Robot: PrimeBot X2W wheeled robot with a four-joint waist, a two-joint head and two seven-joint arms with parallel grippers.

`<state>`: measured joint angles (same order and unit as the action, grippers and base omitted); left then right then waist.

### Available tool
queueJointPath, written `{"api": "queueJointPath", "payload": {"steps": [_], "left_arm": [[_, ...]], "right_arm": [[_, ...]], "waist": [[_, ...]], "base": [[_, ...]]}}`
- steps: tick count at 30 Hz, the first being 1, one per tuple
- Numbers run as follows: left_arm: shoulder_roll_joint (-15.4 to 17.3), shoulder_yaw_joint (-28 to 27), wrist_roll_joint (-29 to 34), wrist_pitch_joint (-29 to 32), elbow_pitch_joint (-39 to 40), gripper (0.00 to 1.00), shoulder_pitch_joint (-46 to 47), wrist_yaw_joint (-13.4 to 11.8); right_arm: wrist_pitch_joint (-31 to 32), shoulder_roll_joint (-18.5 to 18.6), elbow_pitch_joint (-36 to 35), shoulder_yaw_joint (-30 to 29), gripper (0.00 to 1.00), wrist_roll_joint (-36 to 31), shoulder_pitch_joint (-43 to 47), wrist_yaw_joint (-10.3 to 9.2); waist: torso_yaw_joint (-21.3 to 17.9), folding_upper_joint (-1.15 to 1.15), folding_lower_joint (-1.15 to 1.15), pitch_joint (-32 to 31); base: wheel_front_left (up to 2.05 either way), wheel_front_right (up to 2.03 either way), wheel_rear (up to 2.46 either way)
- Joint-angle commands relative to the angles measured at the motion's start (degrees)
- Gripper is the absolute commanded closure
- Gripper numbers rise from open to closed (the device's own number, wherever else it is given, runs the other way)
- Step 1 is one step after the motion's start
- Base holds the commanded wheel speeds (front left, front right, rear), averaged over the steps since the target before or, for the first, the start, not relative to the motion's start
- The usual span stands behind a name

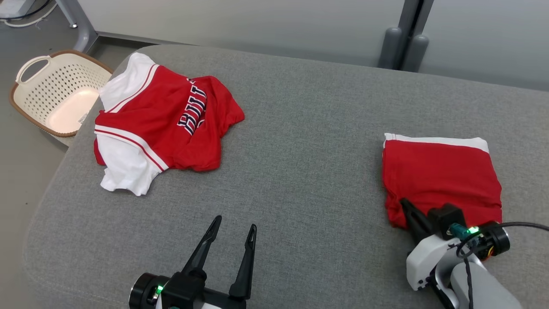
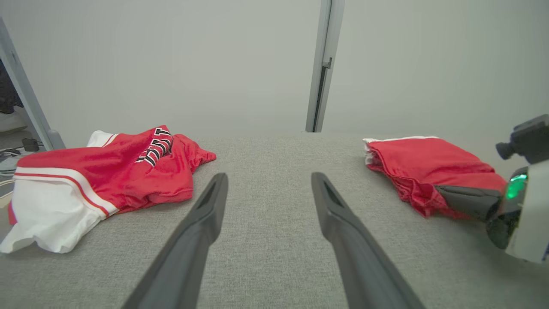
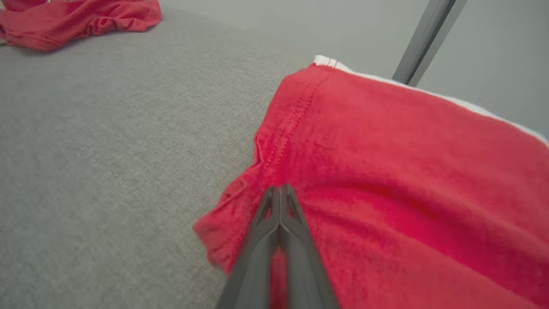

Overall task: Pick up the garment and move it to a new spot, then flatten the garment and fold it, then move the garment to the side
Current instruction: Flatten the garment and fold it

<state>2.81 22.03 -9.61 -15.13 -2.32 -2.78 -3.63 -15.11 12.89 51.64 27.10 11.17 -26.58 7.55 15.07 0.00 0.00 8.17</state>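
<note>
Item: folded red garment (image 1: 441, 176), right side of grey surface (image 1: 309, 150). Right gripper (image 3: 279, 191) pinched shut on its near-left corner. Left gripper (image 1: 236, 222) open, empty. Risk: the one-corner hold may lift only the top layers, so the fold spills open.

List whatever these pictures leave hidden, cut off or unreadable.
Lettering on the crumpled jersey: head view, folds swallow part of the word; left wrist view, too slanted to read.
Folded garment: head view, the right gripper covers its near edge; right wrist view, cannot tell if the shut fingers pinch cloth.
Laundry basket: head view, grey cushion hides its near side.
</note>
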Motion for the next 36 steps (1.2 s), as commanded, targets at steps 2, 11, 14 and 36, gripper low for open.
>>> {"api": "queueJointPath", "payload": {"steps": [2, 11, 14, 36], "left_arm": [[0.2, 0.1, -0.2, 0.0, 0.3, 0.0, 1.2, -0.4], [0.2, 0.3, 0.6, 0.0, 1.0, 0.0, 1.9, -0.4], [0.2, 0.1, 0.9, 0.0, 1.4, 0.0, 1.9, -0.2], [0.1, -1.3, 1.1, 0.0, 1.1, 0.0, 0.1, 0.9]], "right_arm": [[0.0, -0.6, -0.8, 1.0, 1.0, 0.7, 2.5, -0.08], [0.3, -4.0, -4.4, 5.1, 1.0, 2.6, 7.6, 0.1], [0.0, -3.8, -8.3, 5.1, 1.0, 2.2, 8.1, 0.04], [0.0, -2.5, -19.5, 16.7, 1.0, 12.7, 12.7, -0.11]], "waist": [[0.6, 0.0, 0.0, 0.8], [-0.1, 0.0, 0.0, 1.2], [-0.8, 0.0, 0.0, 0.9], [-4.5, 0.0, 0.0, -2.1]], "base": [[0.0, 0.0, 0.0], [0.0, 0.0, 0.0], [0.0, 0.0, 0.0], [0.0, 0.0, 0.0]]}}
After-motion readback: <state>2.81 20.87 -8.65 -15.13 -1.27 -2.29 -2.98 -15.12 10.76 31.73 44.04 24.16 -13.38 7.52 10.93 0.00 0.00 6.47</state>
